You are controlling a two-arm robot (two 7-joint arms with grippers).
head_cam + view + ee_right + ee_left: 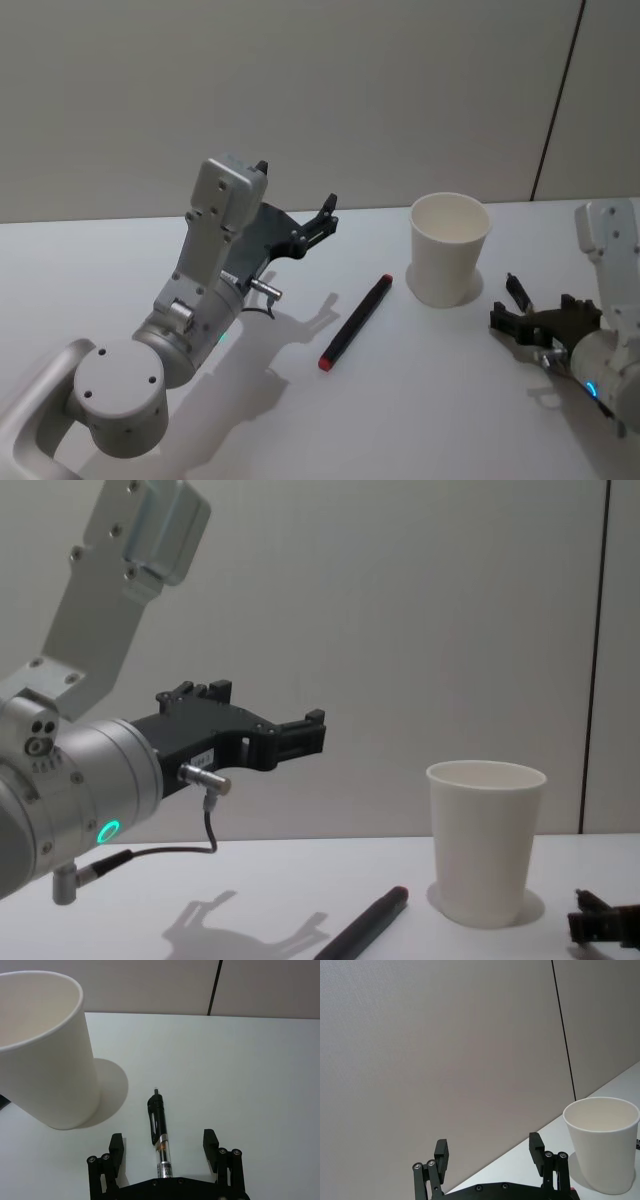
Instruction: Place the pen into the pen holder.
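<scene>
The pen holder (pixel 450 248), a plain white paper cup, stands upright and empty on the white table. A black pen (pixel 159 1127) with a clear barrel lies flat on the table just to the cup's right. My right gripper (pixel 163 1139) sits low over this pen, open, with a finger on each side and neither touching it. In the head view that right gripper (pixel 520 312) is at the right edge. A second, dark pen (pixel 355 322) with red ends lies left of the cup. My left gripper (pixel 325 215) hangs open and empty above the table, pointing toward the back wall, left of the pen holder (pixel 602 1142).
The white table (pixel 420 420) runs back to a grey wall (pixel 300 90). The left arm's large silver body (pixel 190 320) fills the near left. In the chest view the dark pen (pixel 365 925) lies in front of the cup (pixel 485 840), and the right gripper (pixel 600 925) rests at the lower right corner.
</scene>
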